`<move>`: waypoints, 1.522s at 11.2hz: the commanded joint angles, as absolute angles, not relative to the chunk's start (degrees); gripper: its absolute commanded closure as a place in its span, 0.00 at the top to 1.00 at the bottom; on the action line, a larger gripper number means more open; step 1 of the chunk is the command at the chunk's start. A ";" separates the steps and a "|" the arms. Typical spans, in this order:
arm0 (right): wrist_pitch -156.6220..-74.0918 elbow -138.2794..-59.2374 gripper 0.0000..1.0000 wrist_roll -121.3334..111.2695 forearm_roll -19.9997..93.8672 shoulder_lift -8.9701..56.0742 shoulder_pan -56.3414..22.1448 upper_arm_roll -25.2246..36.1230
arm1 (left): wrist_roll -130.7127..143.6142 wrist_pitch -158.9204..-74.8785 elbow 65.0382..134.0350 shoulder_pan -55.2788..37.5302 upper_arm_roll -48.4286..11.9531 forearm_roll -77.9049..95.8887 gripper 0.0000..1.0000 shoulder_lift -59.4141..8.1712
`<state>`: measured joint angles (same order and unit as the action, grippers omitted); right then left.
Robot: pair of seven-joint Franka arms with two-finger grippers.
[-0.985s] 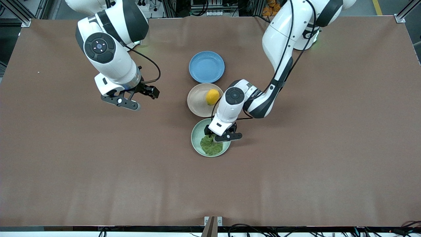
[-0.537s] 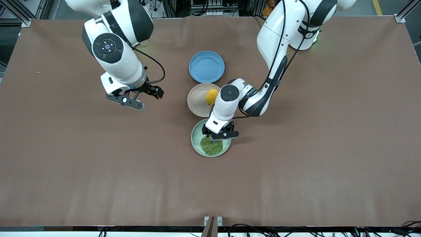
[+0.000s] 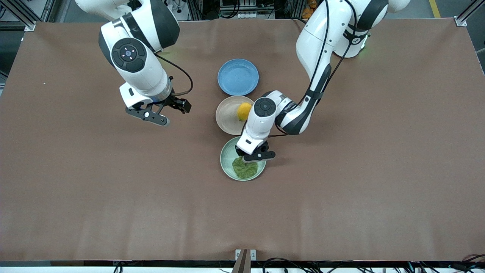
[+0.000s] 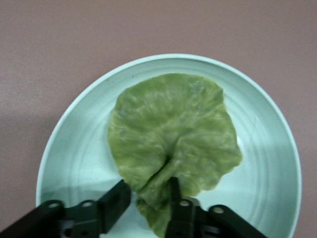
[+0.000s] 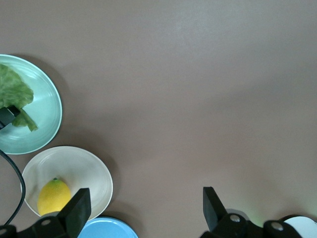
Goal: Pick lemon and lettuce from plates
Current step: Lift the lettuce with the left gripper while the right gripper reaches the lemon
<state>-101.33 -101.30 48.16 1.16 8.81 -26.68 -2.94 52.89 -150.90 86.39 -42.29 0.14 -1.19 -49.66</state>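
The dark green lettuce (image 3: 245, 169) lies on the mint green plate (image 3: 226, 167). My left gripper (image 3: 250, 156) is down on that plate, its fingers closing in on a creased fold at the leaf's edge. In the left wrist view the lettuce (image 4: 173, 129) covers the middle of the plate (image 4: 74, 148) and its edge sits between the left gripper (image 4: 146, 193) fingers. The yellow lemon (image 3: 244, 111) rests on the beige-pink plate (image 3: 226, 113), partly hidden by the left arm. My right gripper (image 3: 166, 113) hangs open and empty over bare table toward the right arm's end. The right wrist view shows the right gripper (image 5: 144, 198), the lemon (image 5: 53, 196) and the lettuce (image 5: 12, 89).
A blue plate (image 3: 238, 77) sits farther from the front camera than the beige-pink plate; the three plates form a line. The left arm's forearm hangs over the beige-pink plate's edge. Brown table surface (image 3: 341, 189) surrounds the plates.
The right arm has moved toward the plates. The left gripper has shifted slightly over the mint plate and is closing on the lettuce, which now looks bunched.
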 commanded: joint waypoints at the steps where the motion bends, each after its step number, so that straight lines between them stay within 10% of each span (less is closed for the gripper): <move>1: -101.43 -101.16 1.00 49.39 1.05 9.49 -26.72 -4.39 | 55.02 -151.52 85.08 -43.24 1.05 -2.81 0.00 -50.89; 7: -109.23 -101.16 1.00 60.01 1.05 13.61 -28.91 -8.08 | 55.02 -150.13 85.17 -42.37 2.02 -2.55 0.00 -45.89; 17: -127.95 -100.90 1.00 83.65 -2.71 27.75 -39.54 -10.20 | 33.88 -117.27 85.69 -30.08 2.02 -3.08 0.00 -34.89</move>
<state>-124.91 -101.71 77.96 0.76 24.44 -37.48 -10.15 41.09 -122.35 84.13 -32.73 2.37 -1.33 -35.46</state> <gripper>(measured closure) 0.000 0.969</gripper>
